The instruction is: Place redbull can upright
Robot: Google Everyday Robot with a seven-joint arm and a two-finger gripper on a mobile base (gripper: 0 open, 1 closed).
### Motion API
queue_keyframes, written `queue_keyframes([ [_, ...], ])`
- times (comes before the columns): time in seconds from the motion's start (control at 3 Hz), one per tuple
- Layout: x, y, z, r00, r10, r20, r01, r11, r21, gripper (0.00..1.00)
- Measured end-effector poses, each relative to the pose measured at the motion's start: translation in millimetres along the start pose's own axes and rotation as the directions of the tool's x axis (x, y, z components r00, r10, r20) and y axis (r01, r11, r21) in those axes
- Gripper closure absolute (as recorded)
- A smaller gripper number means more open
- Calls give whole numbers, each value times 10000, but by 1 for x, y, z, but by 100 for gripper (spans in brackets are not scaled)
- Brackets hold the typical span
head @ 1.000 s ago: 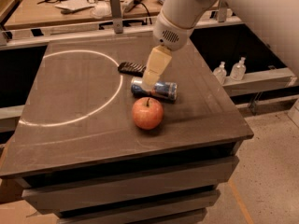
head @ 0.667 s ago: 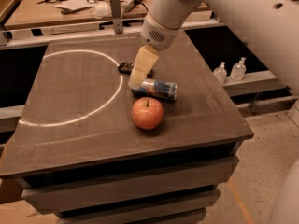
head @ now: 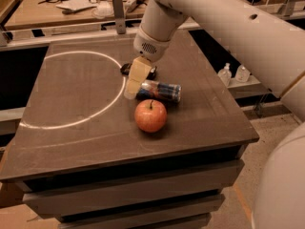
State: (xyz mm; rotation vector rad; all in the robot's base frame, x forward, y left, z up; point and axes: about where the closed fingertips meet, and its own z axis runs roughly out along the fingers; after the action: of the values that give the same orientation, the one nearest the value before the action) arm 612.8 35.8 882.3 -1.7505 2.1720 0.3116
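Note:
The redbull can (head: 161, 91) lies on its side on the dark table top (head: 76, 123), blue and silver, its length running left to right. A red-orange apple (head: 150, 115) stands just in front of it, close by. My gripper (head: 131, 90) hangs from the big white arm and sits at the can's left end, its cream fingers (head: 135, 77) pointing down and covering that end. A flat black bar-shaped object (head: 127, 69) lies behind the gripper, mostly hidden.
A white circle line (head: 71, 123) is drawn on the left of the table. A workbench (head: 57, 13) with tools stands behind. Small bottles (head: 232, 74) stand on a ledge to the right. The table's right edge is near the can.
The gripper has moved left and a little down, from over the can's middle to its left end. The can and apple have not moved.

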Motion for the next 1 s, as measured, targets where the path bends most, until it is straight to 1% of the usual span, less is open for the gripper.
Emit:
queue_keyframes([
  [0.33, 7, -5, 16, 9998, 69, -176, -72, 9999, -122, 0],
  [0.67, 13, -10, 22, 9993, 68, -365, -71, 9999, -78, 0],
  [1.0, 18, -18, 21, 9969, -190, -766, 207, 9995, 224, 0],
])
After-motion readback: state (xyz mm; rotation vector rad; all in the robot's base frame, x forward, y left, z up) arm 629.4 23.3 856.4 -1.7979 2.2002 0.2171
